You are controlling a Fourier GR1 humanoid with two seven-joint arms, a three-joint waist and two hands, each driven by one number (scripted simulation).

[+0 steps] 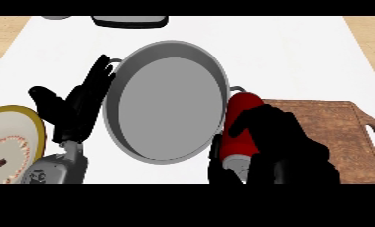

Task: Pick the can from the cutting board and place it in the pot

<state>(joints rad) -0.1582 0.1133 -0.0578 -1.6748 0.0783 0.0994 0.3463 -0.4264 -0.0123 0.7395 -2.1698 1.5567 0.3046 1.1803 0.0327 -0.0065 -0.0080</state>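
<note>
Broad white counter beneath everything. Large grey pot at centre, brown cutting board to its right. Between the two, right hand with fingers curled round the red can. Can just past the board's left edge, right beside the pot's right rim, long axis running near-to-far. Pot directly left of it, so likely only a short leftward carry. Left hand open by the pot's left rim, farther off.
</note>
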